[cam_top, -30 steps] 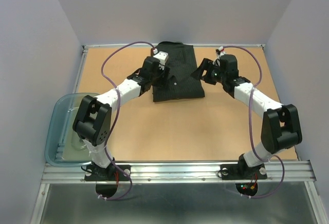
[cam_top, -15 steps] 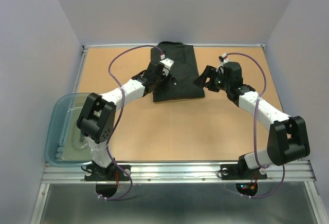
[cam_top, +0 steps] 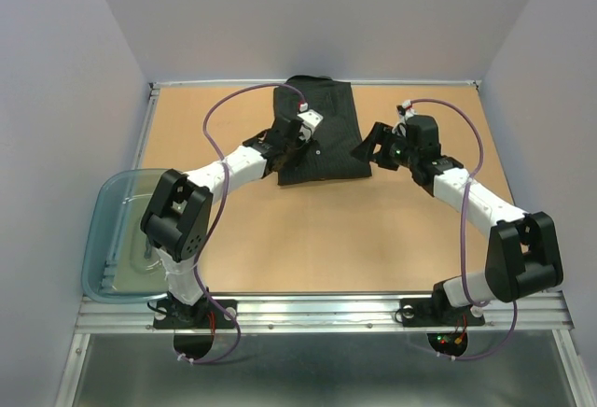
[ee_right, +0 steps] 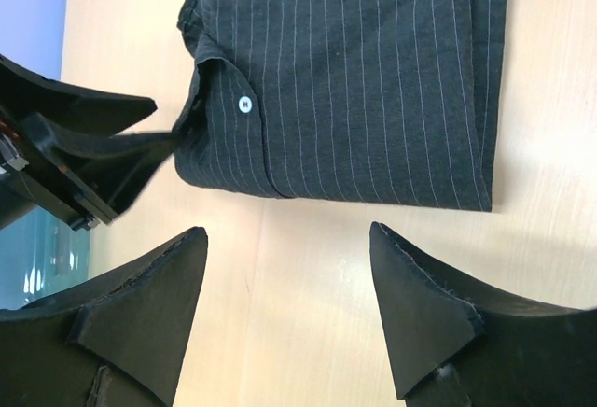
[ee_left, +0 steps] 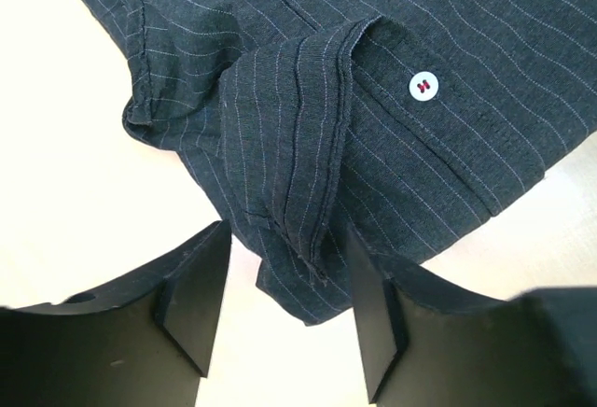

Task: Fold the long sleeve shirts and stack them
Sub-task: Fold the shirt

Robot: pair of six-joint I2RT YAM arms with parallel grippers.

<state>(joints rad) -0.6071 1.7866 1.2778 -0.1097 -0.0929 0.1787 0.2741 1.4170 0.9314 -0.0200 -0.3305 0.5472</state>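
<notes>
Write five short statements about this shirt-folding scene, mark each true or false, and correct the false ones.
1. The black shirt lies folded on the table. True.
2. The right jaws are clamped on the shirt. False: they stand open over bare table beside it and hold nothing.
3. A white button shows on the shirt near the left jaws. True.
4. The plastic tub sits at the table's right edge. False: it sits at the left edge, next to the left arm's base.
5. The left jaws stand open on either side of a folded edge at the shirt's corner. True.
</notes>
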